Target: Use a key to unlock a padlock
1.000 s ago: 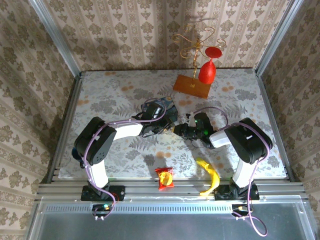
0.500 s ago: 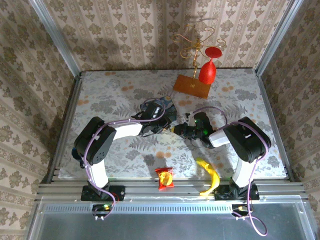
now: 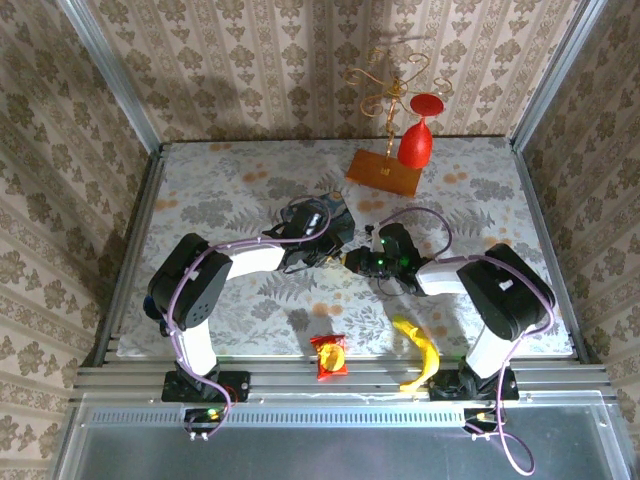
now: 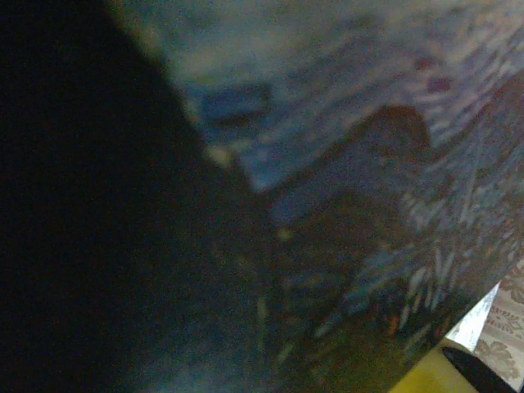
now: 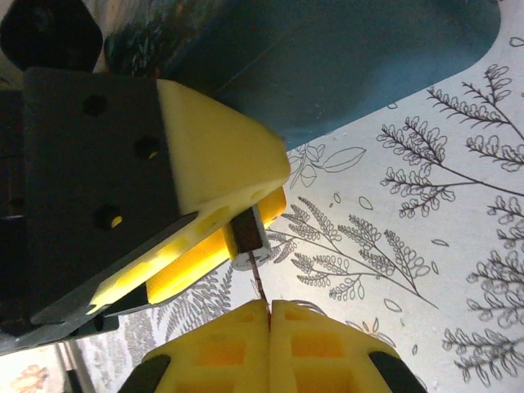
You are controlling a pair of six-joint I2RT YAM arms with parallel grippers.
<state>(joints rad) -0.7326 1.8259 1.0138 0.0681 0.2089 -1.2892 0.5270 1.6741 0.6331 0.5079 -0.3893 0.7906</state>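
Presently our right gripper (image 5: 268,318) has its yellow jaws pressed flat together, pinching a thin dark metal key (image 5: 259,285) that we see edge-on. The key's far end sits in the near face of a small silvery-grey metal padlock (image 5: 247,236). That padlock sits clamped in the narrow jaws of our left gripper (image 5: 237,219), with one yellow finger above it and one below. The two grippers face each other almost tip to tip, and the key is the only thing between them.

We judge the task to be at the turning step. Both pickups look done, since each hand has its piece, and the key is in the lock body. We cannot tell how deep the blade sits in the keyway. The shackle is hidden behind the left fingers, so we cannot say whether it has sprung. As we read it, what is left is to turn the key and free the shackle.

Just behind the left gripper stands a blue swirl-painted tin box (image 5: 352,65), close to the padlock but apart from it. Under everything lies the pale leaf-printed tablecloth (image 5: 458,246). From above, a yellow banana (image 3: 418,352) and a red-and-yellow snack packet (image 3: 329,356) lie at the near edge, well apart from the work.
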